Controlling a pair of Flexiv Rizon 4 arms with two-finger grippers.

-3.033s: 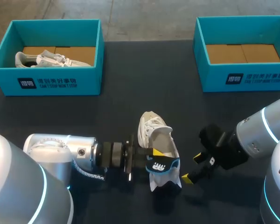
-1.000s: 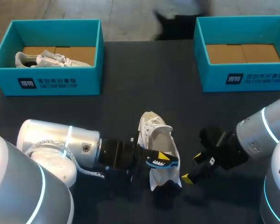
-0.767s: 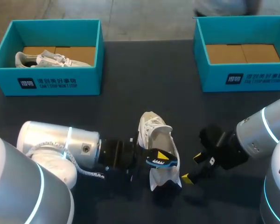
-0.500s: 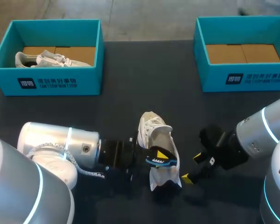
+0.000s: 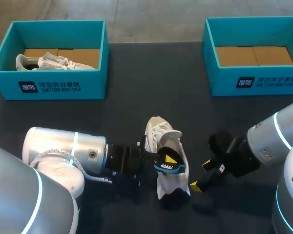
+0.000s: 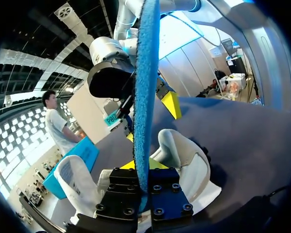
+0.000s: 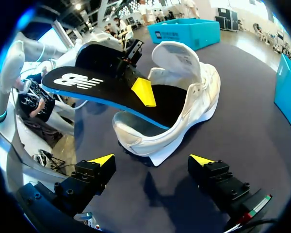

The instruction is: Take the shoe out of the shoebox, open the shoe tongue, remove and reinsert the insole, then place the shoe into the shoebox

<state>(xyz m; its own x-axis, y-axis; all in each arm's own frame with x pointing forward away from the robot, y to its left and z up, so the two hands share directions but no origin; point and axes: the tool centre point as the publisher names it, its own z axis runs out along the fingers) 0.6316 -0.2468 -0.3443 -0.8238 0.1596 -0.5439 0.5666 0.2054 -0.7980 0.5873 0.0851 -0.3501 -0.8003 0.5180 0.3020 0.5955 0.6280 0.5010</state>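
From the head view, the shoe (image 5: 162, 139) lies on the dark worktop (image 5: 136, 87) near me, between my two arms and well apart from both teal boxes at the far edge. The left box (image 5: 58, 87) has a second shoe (image 5: 53, 62) in it, and the right box (image 5: 254, 80) shows its cardboard floor. My left arm (image 5: 68, 153) comes in low from the side, its jaws against the shoe's near half, where the insole (image 5: 170, 168) sits tilted, black with a blue rim. The right arm (image 5: 263, 144) waits beside the shoe, its jaws not touching it. The left wrist view settles what the head view leaves unclear: the insole (image 6: 144, 97) is seen edge-on as a thin blue strip, rising straight out from between my own left jaws, which are clamped tight on it from both sides. The white shoe (image 6: 184, 158) lies just under and ahead of them. The right wrist view gives the broad side instead: the insole (image 7: 92, 87) is held slanted above the shoe (image 7: 184, 104), one end dipping into its mouth, the logo end raised clear, with a yellow tip (image 7: 144, 91) of the left jaws pressed on top. My right jaws stand wide apart, holding nothing, and the shoe is just ahead of their yellow tips (image 7: 102, 159), not between them.
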